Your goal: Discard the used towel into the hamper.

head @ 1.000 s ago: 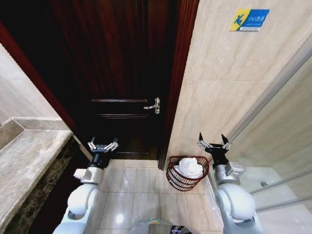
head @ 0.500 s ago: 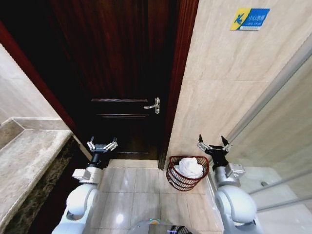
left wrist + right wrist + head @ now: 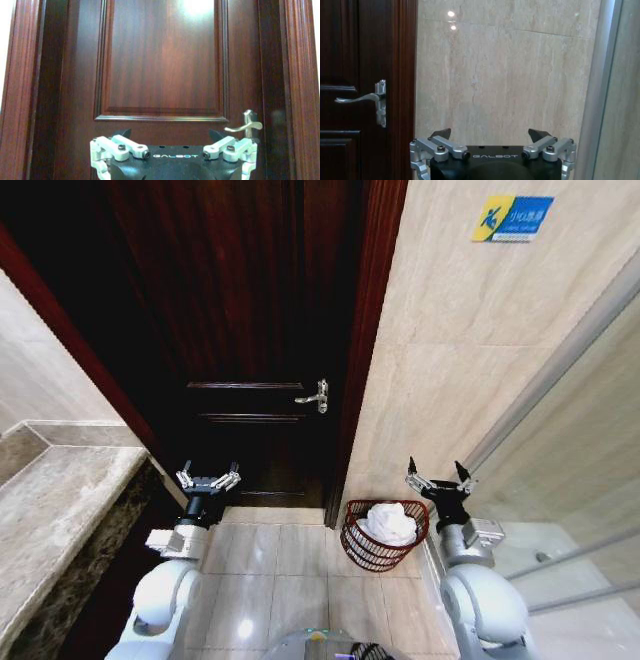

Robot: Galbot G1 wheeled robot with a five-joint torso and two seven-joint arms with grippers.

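1. Head view: the hamper stands on the tiled floor against the beige wall, just beside the dark wooden door. A white towel already lies bunched inside it, rising a little above the rim. The right end effector is raised with its fingers spread wide and nothing between them; it sits just beside the hamper, on the hamper's right and far above the rim. The left end effector is raised at a similar height in front of the door, fingers likewise spread and empty, well apart from the hamper. The right arm is clearly the nearer one. The hamper is D-shaped, with its long axis along the wall; it lies down and to the left of the right end effector. A stone tabletop runs along the left edge.

2. Left wrist view: the left end effector points straight at the door panel, its fingers held wide with nothing gripped. The door handle shows beyond one finger.

3. Right wrist view: the right end effector faces the wall next to the door frame, fingers wide and empty. The handle is off to one side.

4. Judgement: with the towel in the hamper and both end effectors empty, the task looks essentially complete.
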